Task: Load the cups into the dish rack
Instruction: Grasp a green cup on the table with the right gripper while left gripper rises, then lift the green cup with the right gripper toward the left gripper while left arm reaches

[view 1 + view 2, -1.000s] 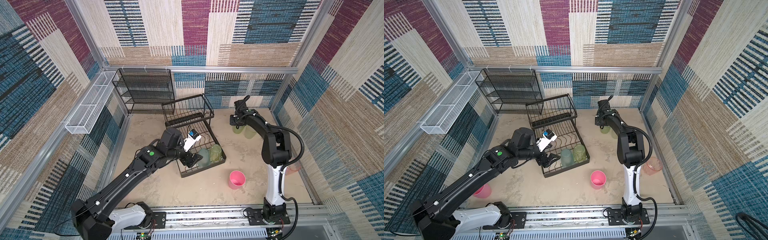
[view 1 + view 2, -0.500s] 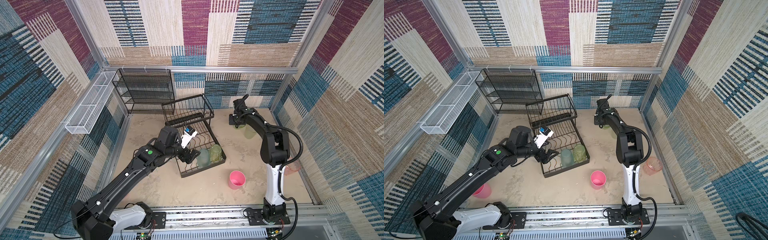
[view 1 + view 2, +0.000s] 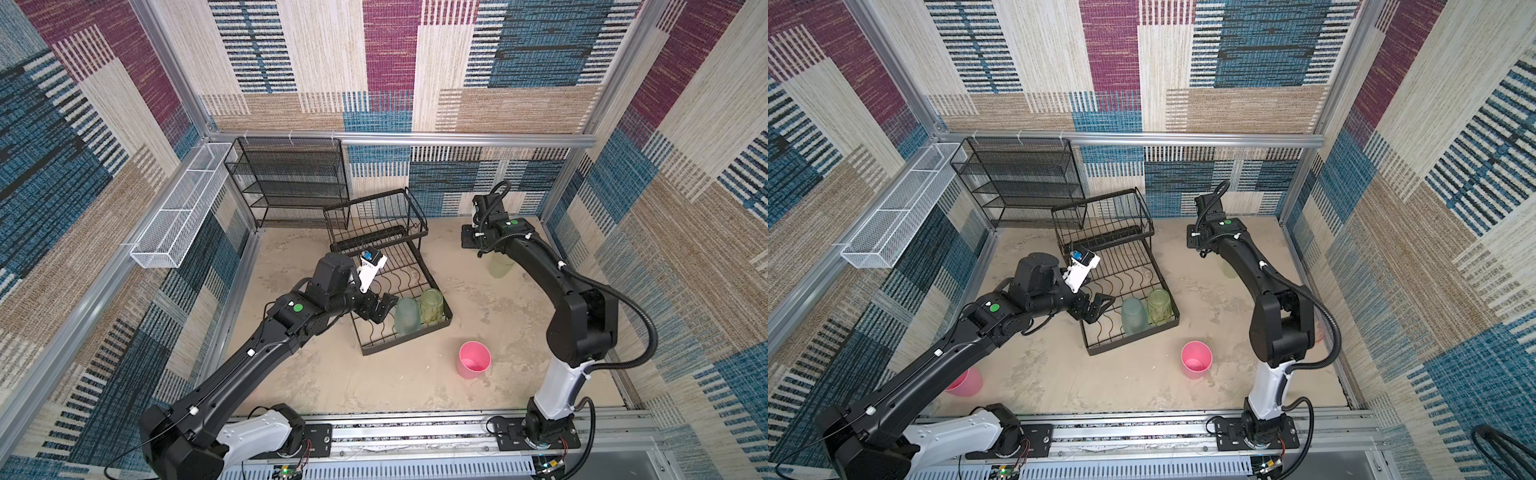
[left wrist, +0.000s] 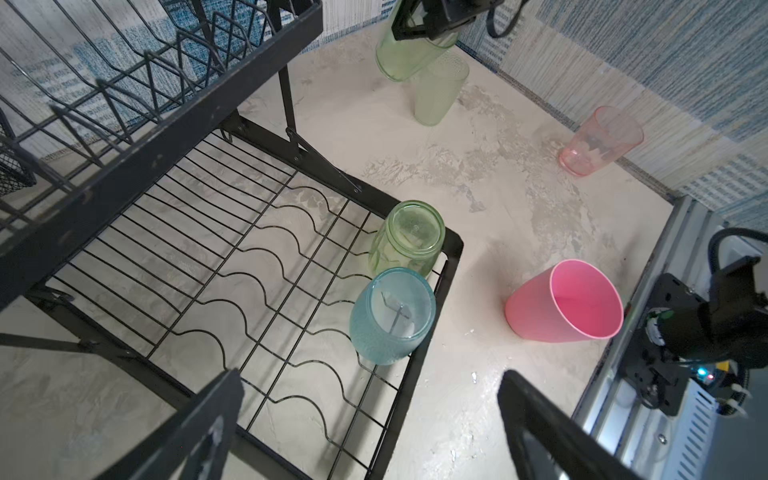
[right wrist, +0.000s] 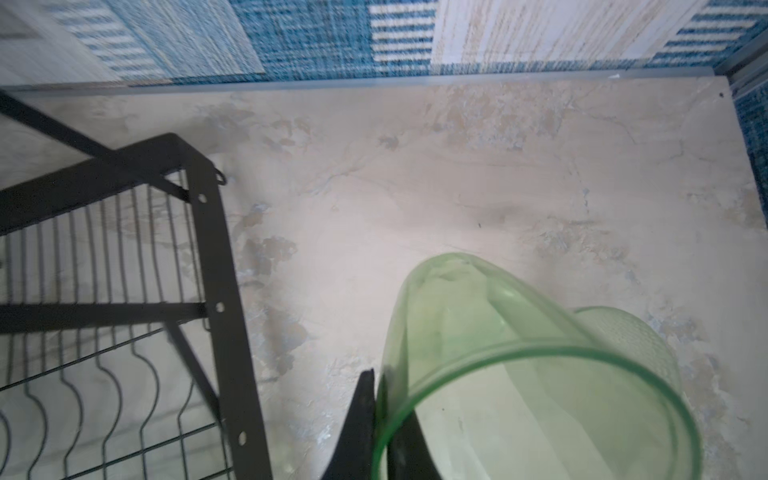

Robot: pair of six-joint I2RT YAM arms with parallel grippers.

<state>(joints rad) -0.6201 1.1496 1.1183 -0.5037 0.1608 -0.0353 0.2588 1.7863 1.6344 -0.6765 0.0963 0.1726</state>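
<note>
Beyond the rack (image 3: pixel 376 237), right tool (image 5: pixel 380 399) grips green cup (image 5: pixel 519 374); left tool (image 4: pixel 370 376) agape.

a black fine-mesh shelf unit (image 3: pixel 291 183) stands at the back wall, well beyond the left gripper (image 3: pixel 379 308) and to its left. a long white mesh trough (image 3: pixel 183 208) hangs on the side rail, farther left. mottled beige tabletop (image 3: pixel 332 382) lies beneath the gripper; patterned woven wall panels (image 3: pixel 390 54) rise all round.
</note>
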